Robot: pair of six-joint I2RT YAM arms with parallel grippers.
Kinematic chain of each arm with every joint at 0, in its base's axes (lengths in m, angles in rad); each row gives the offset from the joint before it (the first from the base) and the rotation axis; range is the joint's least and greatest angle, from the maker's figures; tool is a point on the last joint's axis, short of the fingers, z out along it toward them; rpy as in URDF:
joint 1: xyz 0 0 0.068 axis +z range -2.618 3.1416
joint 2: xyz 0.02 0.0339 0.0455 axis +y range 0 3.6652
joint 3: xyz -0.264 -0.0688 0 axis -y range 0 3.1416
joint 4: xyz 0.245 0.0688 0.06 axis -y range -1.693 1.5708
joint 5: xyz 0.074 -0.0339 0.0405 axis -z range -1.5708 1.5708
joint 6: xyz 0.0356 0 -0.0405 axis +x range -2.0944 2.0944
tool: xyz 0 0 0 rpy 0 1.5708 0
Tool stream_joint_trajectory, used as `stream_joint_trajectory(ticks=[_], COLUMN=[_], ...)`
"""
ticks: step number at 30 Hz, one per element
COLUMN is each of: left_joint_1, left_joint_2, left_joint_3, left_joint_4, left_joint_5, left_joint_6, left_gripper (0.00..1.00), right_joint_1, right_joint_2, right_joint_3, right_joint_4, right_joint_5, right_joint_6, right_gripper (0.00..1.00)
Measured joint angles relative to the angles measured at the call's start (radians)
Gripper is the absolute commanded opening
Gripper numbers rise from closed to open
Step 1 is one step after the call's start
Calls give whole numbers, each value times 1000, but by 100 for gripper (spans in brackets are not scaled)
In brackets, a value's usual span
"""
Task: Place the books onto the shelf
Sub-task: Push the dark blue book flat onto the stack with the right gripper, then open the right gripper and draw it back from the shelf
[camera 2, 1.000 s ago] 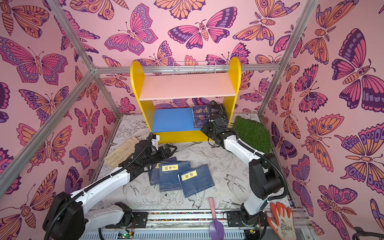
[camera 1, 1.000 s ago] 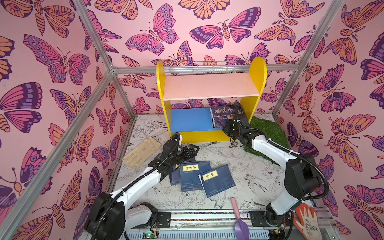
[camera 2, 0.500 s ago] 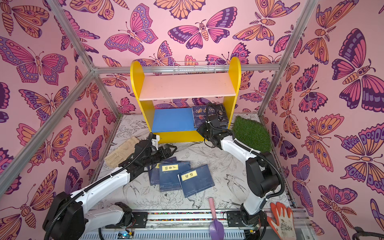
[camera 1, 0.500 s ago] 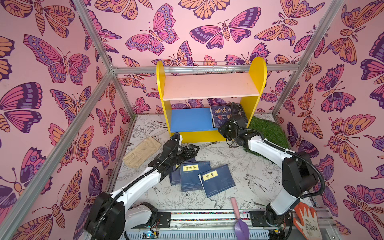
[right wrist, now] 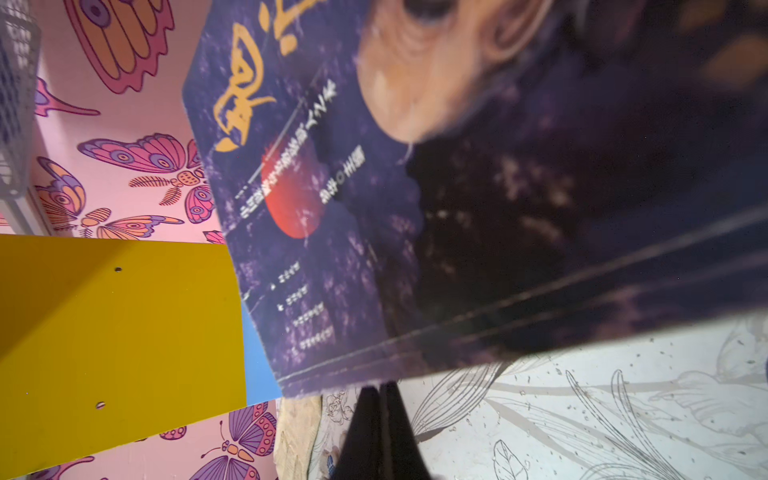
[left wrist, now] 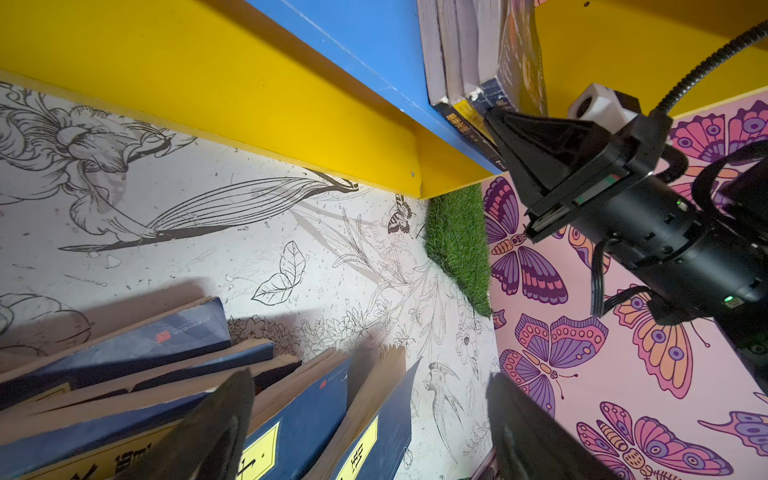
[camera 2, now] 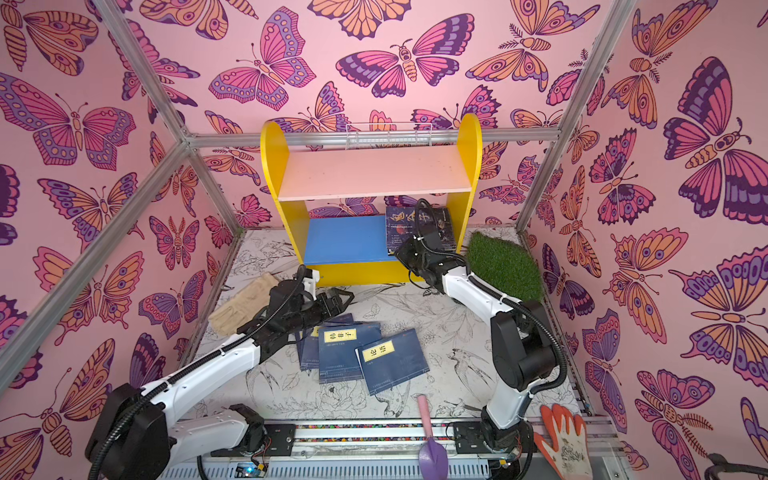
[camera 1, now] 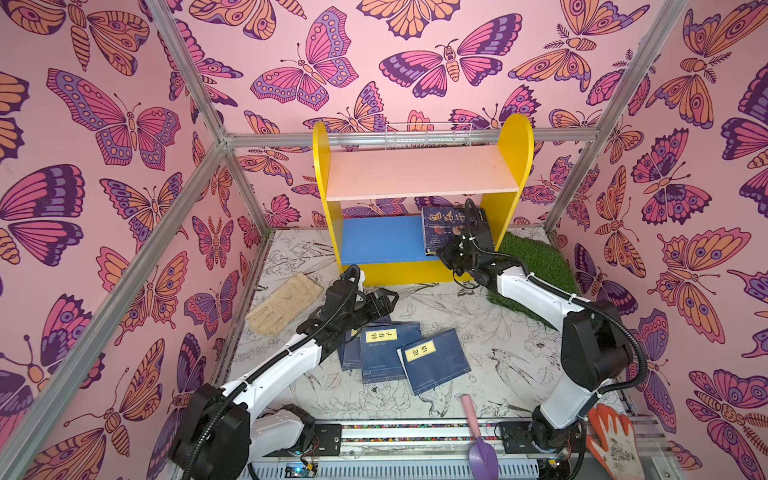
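Shifted slightly leftward along the front of the shelf (camera 1: 322,178), the right end effector (left wrist: 494,116), closed on nothing, touches its tips to a few portrait-cover books (camera 1: 446,226) lying flat at the right end of the blue lower board (camera 1: 378,239). The pink upper board (camera 1: 424,172) sits bare. At least four navy paperbacks (camera 1: 388,353) lie piled on the table (camera 1: 498,332) beneath the open left end effector (camera 1: 376,300); most of the job appears unfinished.

This is a robot test booth in a lab, not a home. Butterfly-printed panels (camera 1: 374,62) sit in bare aluminium bars (camera 1: 270,139), a sketched-flower sheet covers the surface (camera 1: 511,365), and two white arms (camera 1: 282,365) are bolted to a metal rail (camera 1: 415,432) beside exposed wiring (camera 1: 309,451).
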Motion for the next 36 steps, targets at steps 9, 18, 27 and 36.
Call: stream_joint_trajectory(ticks=[9, 18, 27, 36], left_joint_1=[0, -10, -34, -54], left_joint_2=[0, 1, 18, 68], left_joint_3=[0, 0, 4, 64], left_joint_4=[0, 0, 0, -4], left_joint_5=[0, 0, -3, -4], left_joint_6=[0, 0, 1, 18], left_gripper=[89, 89, 90, 90], right_joint_1=[-26, -97, -118, -130], right_joint_2=[1, -91, -276, -422], right_joint_3=[13, -62, -199, -340], right_joint_4=[-1, -12, -24, -69], right_joint_5=[1, 84, 183, 232], right_joint_6=[0, -5, -36, -116], right_gripper=[3, 4, 5, 10])
